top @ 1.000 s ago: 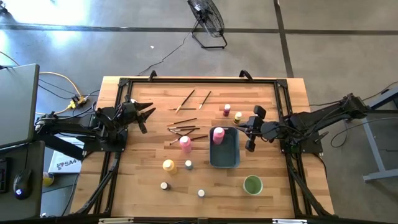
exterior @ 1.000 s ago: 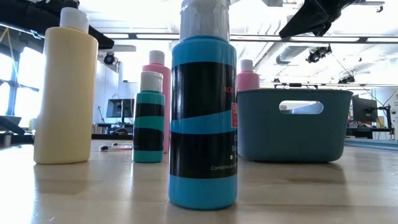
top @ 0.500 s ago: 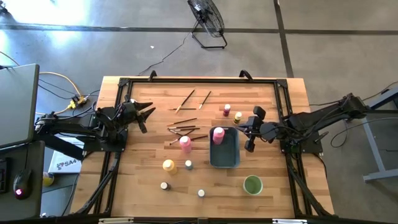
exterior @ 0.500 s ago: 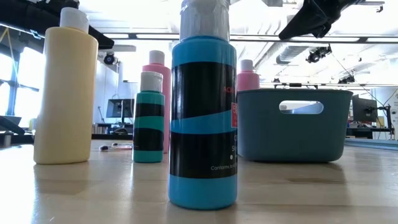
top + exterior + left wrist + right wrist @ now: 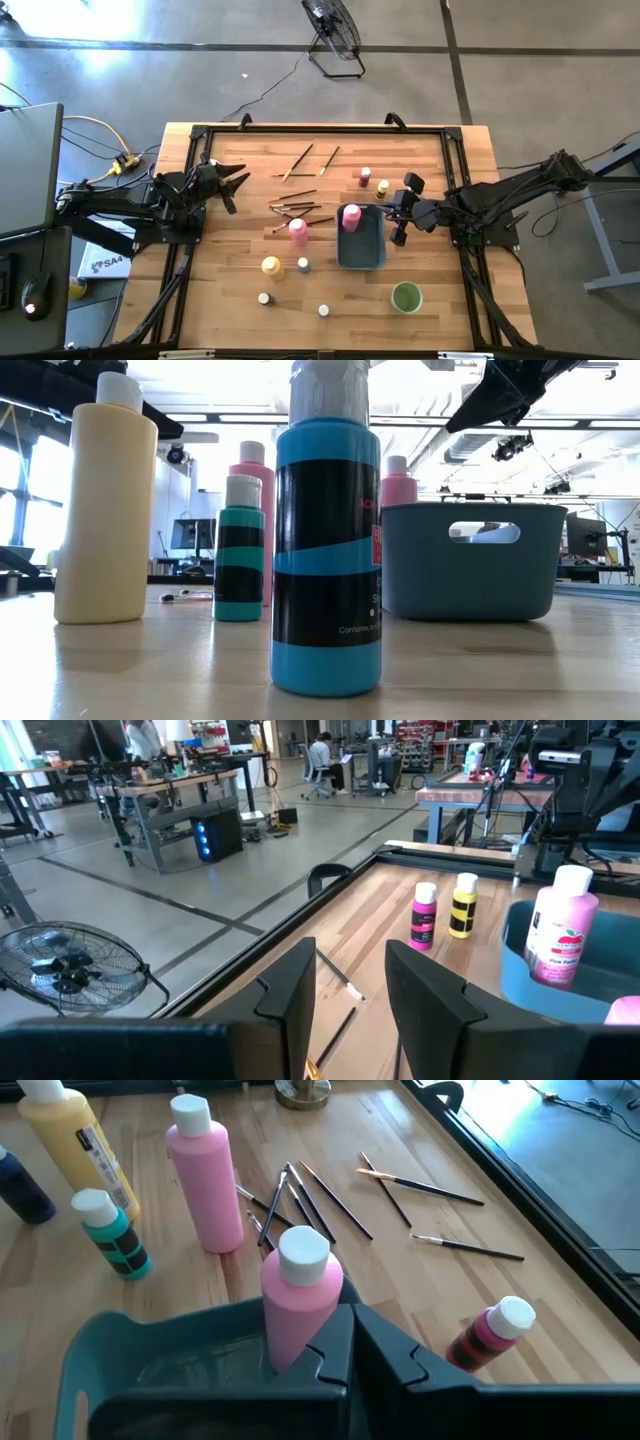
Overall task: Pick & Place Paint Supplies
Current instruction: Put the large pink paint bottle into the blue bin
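Pale butcher-block wood filled the high view, the table [image 5: 230,300] carrying everything: a blue-grey tray [image 5: 362,245] right of centre with one pink bottle [image 5: 350,216] standing in its far end, a second pink bottle [image 5: 298,231] just left of the tray, and a yellow bottle [image 5: 271,266] nearer the front beside a small teal jar [image 5: 303,264]. A clutch of paintbrushes [image 5: 297,209] lay left of the tray, three more brushes [image 5: 312,157] farther back, and two little jars [image 5: 372,180] sat behind the tray. The green cup [image 5: 406,297] stood at the front right. The right gripper [image 5: 399,214] hovered just off the tray's right side, fingers pressed together on nothing; the left gripper [image 5: 236,186] waited at the table's left edge, well apart from the supplies — fingers parted, empty. From table height, a blue-and-black jar [image 5: 326,550] loomed up front, the yellow bottle [image 5: 105,510] to its left, the teal jar [image 5: 240,555] and a pink bottle [image 5: 254,510] behind, the tray [image 5: 470,560] on the right. The left wrist view showed both dark fingers [image 5: 290,995] with a clear gap, a pink jar [image 5: 425,916] and a yellow jar [image 5: 462,906] beyond. The right wrist view looked down on the tray [image 5: 110,1365] — pink bottle [image 5: 297,1300] upright inside, brushes [image 5: 310,1205] on the wood past it.
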